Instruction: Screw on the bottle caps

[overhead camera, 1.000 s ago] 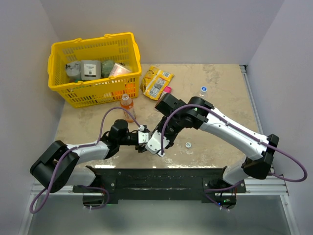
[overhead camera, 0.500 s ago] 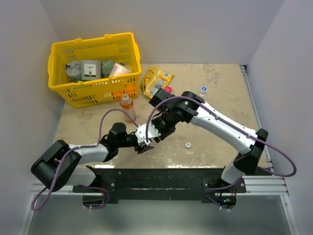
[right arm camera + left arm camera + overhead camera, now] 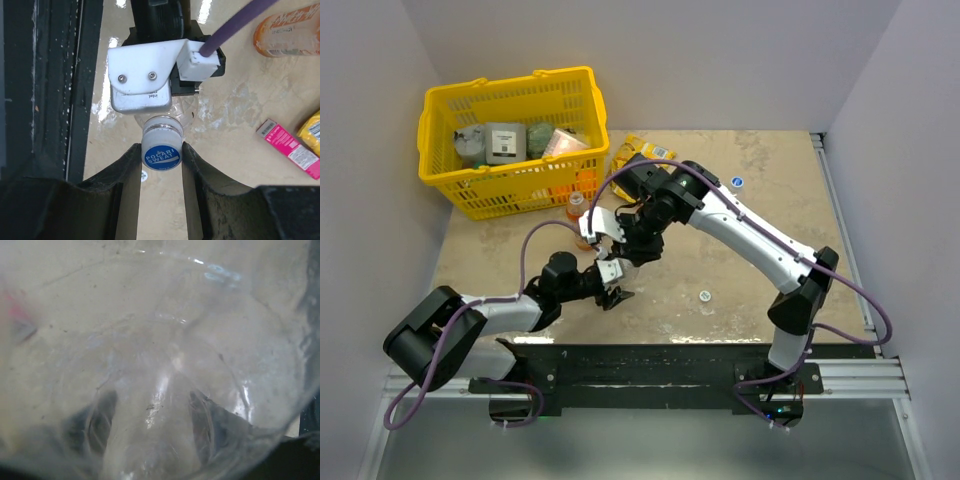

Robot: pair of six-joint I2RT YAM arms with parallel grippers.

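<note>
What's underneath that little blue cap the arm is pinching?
A clear bottle, gripped by the left gripper. The blue cap appears to sit on its neck, pinched in the right gripper. The cap covers the bottle's mouth and threads.

The cap (image 3: pixel 161 156) is blue with white lettering, the clear bottle (image 3: pixel 160 365) colourless, the drink bottle (image 3: pixel 287 30) orange, the far-left basket (image 3: pixel 510 195) yellow latticework, the counter (image 3: pixel 770 165) mottled beige.
</note>
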